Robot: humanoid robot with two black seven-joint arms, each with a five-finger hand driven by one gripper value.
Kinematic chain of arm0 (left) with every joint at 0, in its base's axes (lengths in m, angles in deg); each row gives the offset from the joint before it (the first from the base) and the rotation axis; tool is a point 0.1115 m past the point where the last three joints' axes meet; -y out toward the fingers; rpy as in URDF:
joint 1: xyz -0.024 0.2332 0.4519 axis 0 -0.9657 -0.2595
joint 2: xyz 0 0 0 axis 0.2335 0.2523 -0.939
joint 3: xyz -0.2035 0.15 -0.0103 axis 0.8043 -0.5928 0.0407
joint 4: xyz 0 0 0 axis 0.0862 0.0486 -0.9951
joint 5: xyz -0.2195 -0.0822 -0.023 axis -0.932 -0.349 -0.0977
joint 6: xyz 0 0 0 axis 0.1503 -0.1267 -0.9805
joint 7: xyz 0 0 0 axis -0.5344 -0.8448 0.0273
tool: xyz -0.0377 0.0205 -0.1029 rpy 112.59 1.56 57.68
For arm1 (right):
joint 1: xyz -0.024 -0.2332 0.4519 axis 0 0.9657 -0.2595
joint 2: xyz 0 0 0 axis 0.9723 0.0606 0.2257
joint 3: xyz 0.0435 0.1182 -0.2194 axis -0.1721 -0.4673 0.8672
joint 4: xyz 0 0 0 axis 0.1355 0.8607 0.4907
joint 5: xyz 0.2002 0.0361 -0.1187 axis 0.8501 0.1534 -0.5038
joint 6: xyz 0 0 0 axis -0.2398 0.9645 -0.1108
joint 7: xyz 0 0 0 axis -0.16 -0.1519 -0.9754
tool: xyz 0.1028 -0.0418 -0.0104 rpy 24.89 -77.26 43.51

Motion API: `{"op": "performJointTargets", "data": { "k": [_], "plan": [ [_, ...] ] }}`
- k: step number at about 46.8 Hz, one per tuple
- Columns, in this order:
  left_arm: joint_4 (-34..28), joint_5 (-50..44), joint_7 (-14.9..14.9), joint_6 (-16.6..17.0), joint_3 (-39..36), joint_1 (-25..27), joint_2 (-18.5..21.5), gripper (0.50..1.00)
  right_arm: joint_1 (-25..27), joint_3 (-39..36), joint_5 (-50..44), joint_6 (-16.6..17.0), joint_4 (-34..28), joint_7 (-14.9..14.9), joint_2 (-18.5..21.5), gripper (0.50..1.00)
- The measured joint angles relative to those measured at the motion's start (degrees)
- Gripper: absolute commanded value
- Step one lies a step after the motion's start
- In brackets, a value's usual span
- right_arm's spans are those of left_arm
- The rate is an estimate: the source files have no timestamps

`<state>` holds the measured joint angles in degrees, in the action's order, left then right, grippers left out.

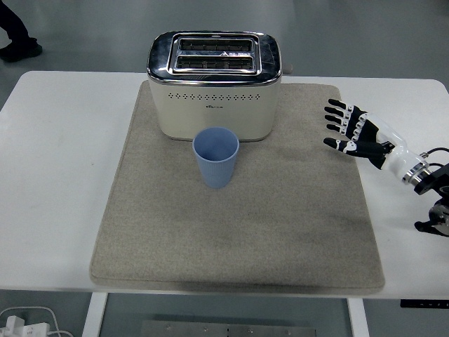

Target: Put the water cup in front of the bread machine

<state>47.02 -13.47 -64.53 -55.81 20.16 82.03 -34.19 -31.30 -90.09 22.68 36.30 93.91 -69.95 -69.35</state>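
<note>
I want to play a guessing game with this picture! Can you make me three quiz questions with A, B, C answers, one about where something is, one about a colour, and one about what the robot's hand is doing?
1. Where does the cup stand?
A. On the bare table
B. On the mat, just in front of the toaster
C. On top of the toaster

2. What colour is the cup?
A. Blue
B. Red
C. Green

3. What is the right hand doing?
A. Gripping the cup
B. Pressing the toaster's top
C. Open, off to the right of the cup, holding nothing

Answers:
1. B, the cup sits upright on the beige mat before the cream toaster.
2. A, its wall and inside are light blue.
3. C, the fingers are spread over the mat's right edge, apart from the cup.
</note>
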Motion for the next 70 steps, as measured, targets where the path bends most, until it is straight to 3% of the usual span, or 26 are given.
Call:
{"op": "performJointTargets", "data": {
  "k": [19,28,42,70],
  "plan": [
    [0.0,0.0,0.0,0.0,0.1,0.0,0.0,1.0,-2.6,-0.6,13.6,-1.2,-0.1,0.0,0.6,0.926],
    [0.1,0.0,0.0,0.0,0.1,0.0,0.0,1.0,-3.6,-1.7,20.3,-4.3,-0.1,9.4,1.2,0.928],
    [0.1,0.0,0.0,0.0,0.1,0.0,0.0,1.0,-4.1,-6.4,23.8,-6.4,-0.1,16.1,4.4,0.926],
    [0.1,0.0,0.0,0.0,0.0,0.0,0.0,1.0,-4.4,-11.5,24.9,-7.1,-2.6,14.5,10.4,0.928]
  ]
}}
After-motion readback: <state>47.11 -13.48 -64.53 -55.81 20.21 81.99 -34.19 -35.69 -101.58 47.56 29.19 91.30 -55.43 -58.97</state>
